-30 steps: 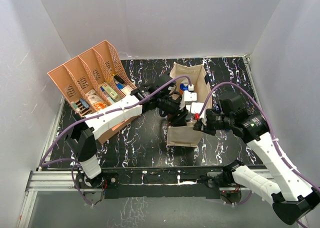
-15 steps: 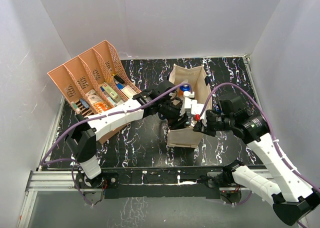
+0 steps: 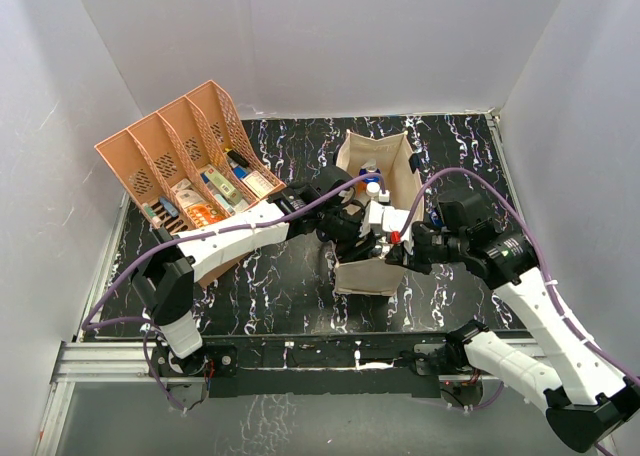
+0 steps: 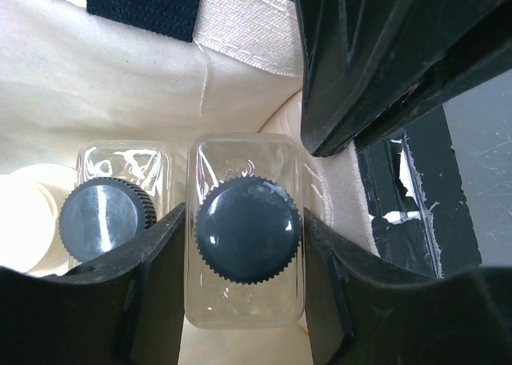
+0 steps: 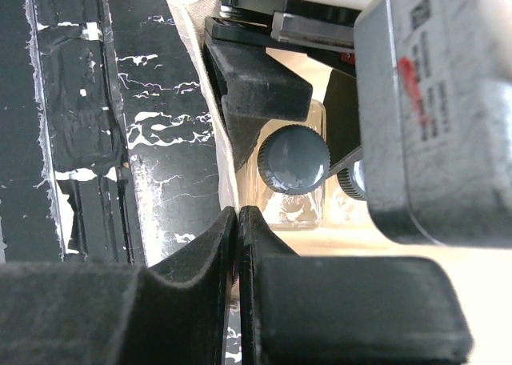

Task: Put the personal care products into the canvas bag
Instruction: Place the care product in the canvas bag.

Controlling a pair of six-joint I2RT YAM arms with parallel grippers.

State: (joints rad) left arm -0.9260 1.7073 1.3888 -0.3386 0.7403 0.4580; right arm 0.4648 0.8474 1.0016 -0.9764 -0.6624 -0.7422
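Overhead view: the canvas bag (image 3: 365, 274) stands upright and open-mouthed on the desk (image 3: 280, 276), to the right of the orange tray (image 3: 165, 156), with both of my arms reaching to it.

Left wrist view: my left gripper (image 4: 244, 289) is down inside the bag. Its 2 fingers (image 4: 152, 293) press against opposite sides of a clear bottle (image 4: 248, 233) with a dark ribbed cap, so it is clamped on that bottle. The bottle is upright, close to the bag's inner wall. Just beside it, to the left in this view, is a second clear bottle (image 4: 108, 213), also dark-capped, and next to that a cream-topped container (image 4: 24, 213), only partly visible. A navy handle (image 4: 144, 1) is sewn to the wall above them. I cannot tell whether the gripped bottle touches the bag's floor.

Right wrist view: my right gripper (image 5: 238, 241) is closed on the bag's cloth edge, its 2 fingers meeting with the canvas pinched between them at the near right rim.
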